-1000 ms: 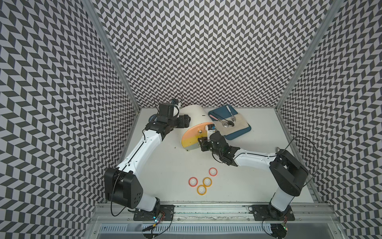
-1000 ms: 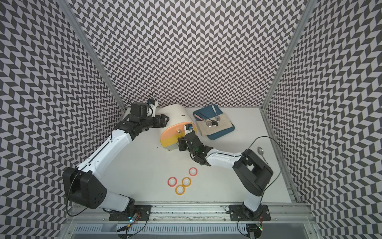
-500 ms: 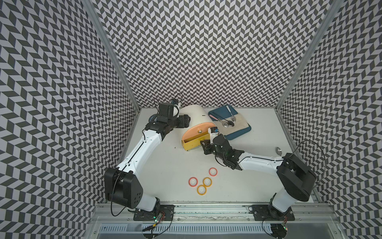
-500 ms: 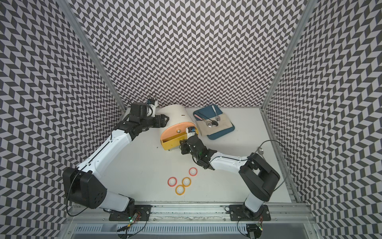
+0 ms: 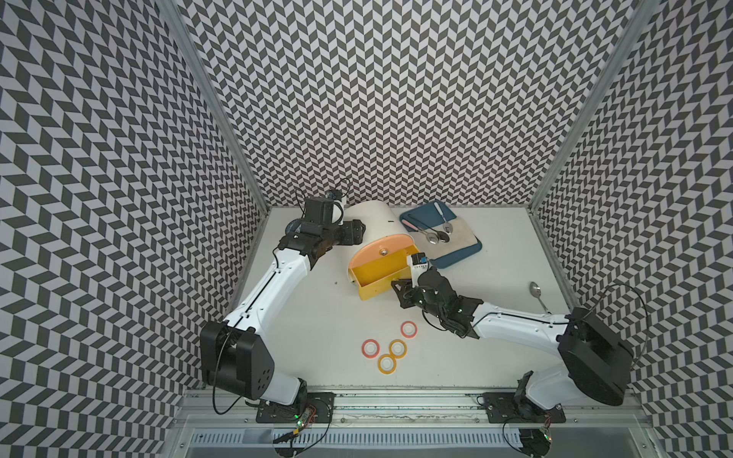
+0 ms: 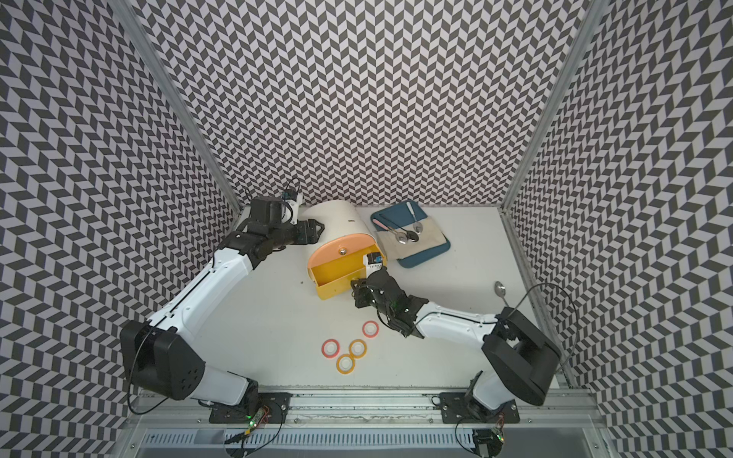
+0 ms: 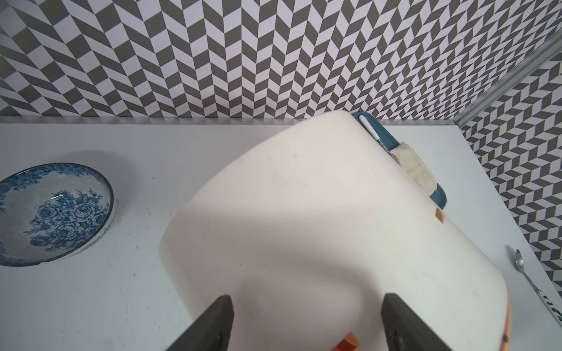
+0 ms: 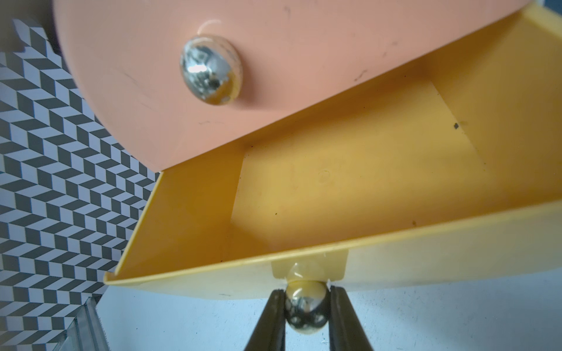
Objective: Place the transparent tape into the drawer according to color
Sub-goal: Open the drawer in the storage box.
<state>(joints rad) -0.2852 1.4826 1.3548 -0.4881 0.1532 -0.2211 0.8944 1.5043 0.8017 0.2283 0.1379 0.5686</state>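
Several transparent tape rings lie on the table's front middle: two pink-red [image 5: 409,329] [image 5: 370,347] and two yellow-orange [image 5: 398,348] [image 5: 386,363], seen in both top views. Behind them a cream cabinet [image 5: 377,220] has its yellow drawer [image 5: 373,295] pulled out and empty [image 8: 349,182]. The pink drawer front [image 8: 304,60] above it is closed. My right gripper [image 8: 306,299] is shut on the yellow drawer's chrome knob [image 8: 305,310]. My left gripper [image 7: 307,299] is open, its fingers spread over the cabinet's rounded top [image 7: 304,212].
A blue floral bowl [image 7: 54,212] sits at the back left, beside the cabinet. A blue tray [image 5: 456,253] with a cloth and spoons lies at the back right. A loose spoon [image 5: 535,291] rests near the right wall.
The yellow drawer has slid out of the cabinet as my right gripper drew back toward the front with the knob. The left arm has stayed put.
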